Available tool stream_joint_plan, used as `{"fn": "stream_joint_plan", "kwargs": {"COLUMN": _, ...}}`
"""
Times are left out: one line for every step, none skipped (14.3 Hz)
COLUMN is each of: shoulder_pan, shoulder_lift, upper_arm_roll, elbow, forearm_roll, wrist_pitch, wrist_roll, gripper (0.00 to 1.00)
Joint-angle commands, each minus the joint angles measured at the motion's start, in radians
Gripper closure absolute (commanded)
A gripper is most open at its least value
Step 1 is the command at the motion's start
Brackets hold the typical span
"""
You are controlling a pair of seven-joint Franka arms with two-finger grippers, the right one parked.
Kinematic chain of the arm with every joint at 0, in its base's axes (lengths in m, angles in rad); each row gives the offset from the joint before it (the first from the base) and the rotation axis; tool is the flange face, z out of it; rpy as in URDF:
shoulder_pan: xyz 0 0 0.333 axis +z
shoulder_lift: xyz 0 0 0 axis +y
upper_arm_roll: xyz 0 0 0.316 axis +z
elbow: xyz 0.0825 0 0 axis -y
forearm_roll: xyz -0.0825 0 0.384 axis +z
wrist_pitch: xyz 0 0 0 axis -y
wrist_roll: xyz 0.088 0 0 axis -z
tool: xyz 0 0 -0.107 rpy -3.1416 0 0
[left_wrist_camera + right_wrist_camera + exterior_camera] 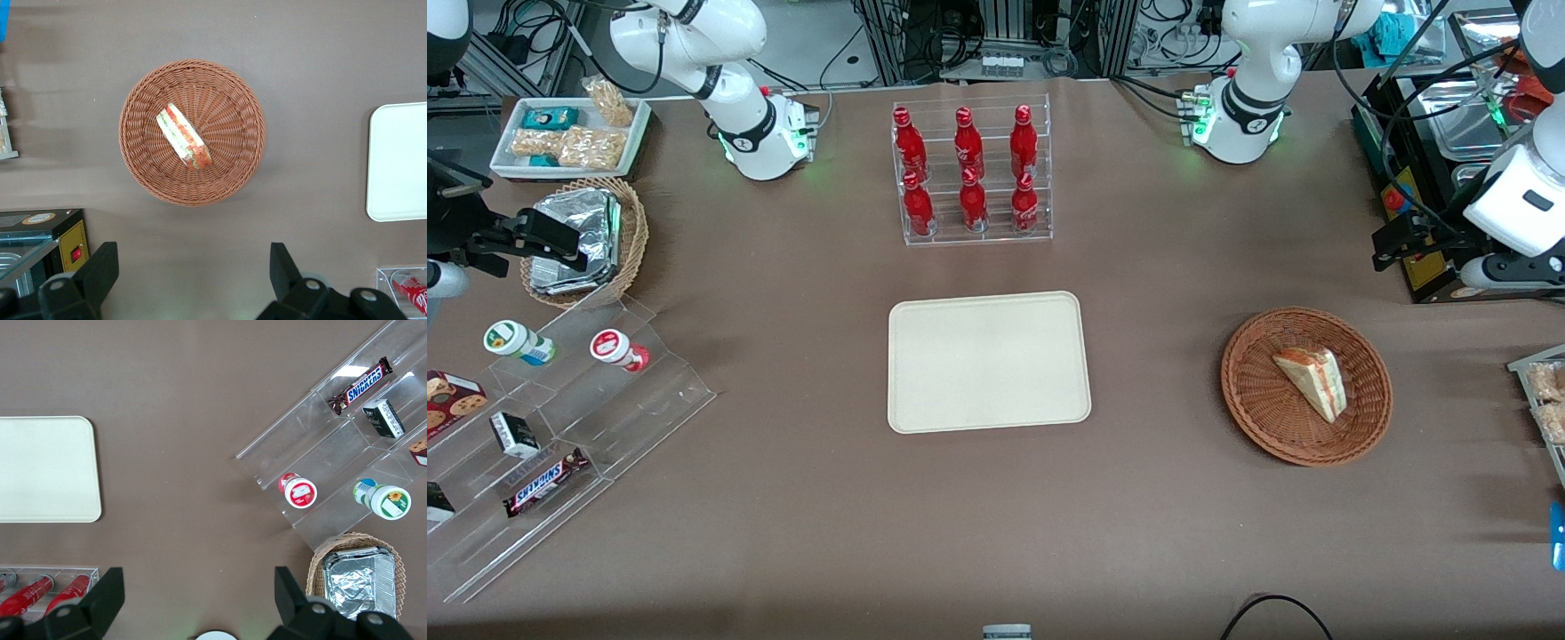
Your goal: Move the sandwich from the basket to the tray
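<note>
The sandwich, a pale bread wedge with red and green filling, lies in the reddish-brown wicker basket toward the working arm's end of the table. The wrist view shows the sandwich and basket from above. The cream tray lies flat at the table's middle with nothing on it; its edge shows in the wrist view. My left gripper hangs high above the table, farther from the front camera than the basket. It is open wide and holds nothing, well apart from the sandwich.
A clear rack of red bottles stands farther back than the tray. A black box with a red button sits close to my gripper. A clear stepped shelf of snacks, a tan basket of foil packets and a white snack tray are at the parked arm's end.
</note>
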Motion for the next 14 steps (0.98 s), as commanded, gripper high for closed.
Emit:
{"fn": "stream_joint_plan", "kwargs": {"shoulder_pan": 0.007, "shoulder_lift": -0.009, "upper_arm_roll": 0.0, "elbow": 0.012, "forearm_roll": -0.011, "wrist_pitch": -0.024, "wrist_roll": 0.018, "gripper": 0.0}}
{"fn": "stream_joint_plan", "kwargs": {"shoulder_pan": 0.007, "shoulder_lift": -0.007, "upper_arm_roll": 0.0, "elbow": 0.01, "forearm_roll": -0.013, "wrist_pitch": -0.023, "wrist_roll": 0.011, "gripper": 0.0}}
{"fn": "stream_joint_plan", "kwargs": {"shoulder_pan": 0.007, "shoulder_lift": -0.009, "upper_arm_roll": -0.002, "elbow": 0.01, "forearm_roll": -0.013, "wrist_pitch": -0.024, "wrist_roll": 0.011, "gripper": 0.0}}
{"fn": "stream_joint_plan", "kwargs": {"shoulder_pan": 0.007, "shoulder_lift": -0.007, "upper_arm_roll": 0.0, "elbow": 0.01, "forearm_roll": -0.013, "wrist_pitch": -0.024, "wrist_roll": 0.011, "gripper": 0.0}}
{"fn": "stream_joint_plan", "kwargs": {"shoulder_pan": 0.007, "shoulder_lift": -0.007, "upper_arm_roll": 0.0, "elbow": 0.007, "forearm_roll": -0.011, "wrist_pitch": -0.024, "wrist_roll": 0.011, "gripper": 0.0}}
{"fn": "stream_joint_plan", "kwargs": {"shoulder_pan": 0.007, "shoulder_lift": -0.009, "upper_arm_roll": 0.0, "elbow": 0.004, "forearm_roll": -0.011, "wrist_pitch": -0.024, "wrist_roll": 0.011, "gripper": 0.0}}
{"fn": "stream_joint_plan", "kwargs": {"shoulder_pan": 0.007, "shoulder_lift": -0.007, "upper_arm_roll": -0.002, "elbow": 0.004, "forearm_roll": -0.011, "wrist_pitch": -0.024, "wrist_roll": 0.011, "gripper": 0.0}}
{"fn": "stream_joint_plan", "kwargs": {"shoulder_pan": 0.007, "shoulder_lift": -0.007, "upper_arm_roll": 0.0, "elbow": 0.002, "forearm_roll": -0.011, "wrist_pitch": -0.024, "wrist_roll": 0.011, "gripper": 0.0}}
{"fn": "stream_joint_plan", "kwargs": {"shoulder_pan": 0.007, "shoulder_lift": -0.007, "upper_arm_roll": -0.002, "elbow": 0.001, "forearm_roll": -0.011, "wrist_pitch": -0.024, "wrist_roll": 0.011, "gripper": 0.0}}
{"fn": "stream_joint_plan", "kwargs": {"shoulder_pan": 0.007, "shoulder_lift": -0.006, "upper_arm_roll": 0.0, "elbow": -0.004, "forearm_roll": -0.011, "wrist_pitch": -0.024, "wrist_roll": 0.011, "gripper": 0.0}}
{"fn": "stream_joint_plan", "kwargs": {"shoulder_pan": 0.007, "shoulder_lift": -0.004, "upper_arm_roll": 0.0, "elbow": -0.013, "forearm_roll": -0.011, "wrist_pitch": -0.023, "wrist_roll": 0.011, "gripper": 0.0}}
{"fn": "stream_joint_plan", "kwargs": {"shoulder_pan": 0.007, "shoulder_lift": 0.002, "upper_arm_roll": 0.0, "elbow": -0.024, "forearm_roll": -0.011, "wrist_pitch": -0.018, "wrist_roll": 0.011, "gripper": 0.0}}
{"fn": "stream_joint_plan", "kwargs": {"shoulder_pan": 0.007, "shoulder_lift": 0.011, "upper_arm_roll": 0.0, "elbow": -0.03, "forearm_roll": -0.007, "wrist_pitch": -0.014, "wrist_roll": 0.011, "gripper": 0.0}}
{"fn": "stream_joint_plan", "kwargs": {"shoulder_pan": 0.008, "shoulder_lift": 0.031, "upper_arm_roll": 0.001, "elbow": -0.031, "forearm_roll": -0.007, "wrist_pitch": -0.014, "wrist_roll": 0.011, "gripper": 0.0}}
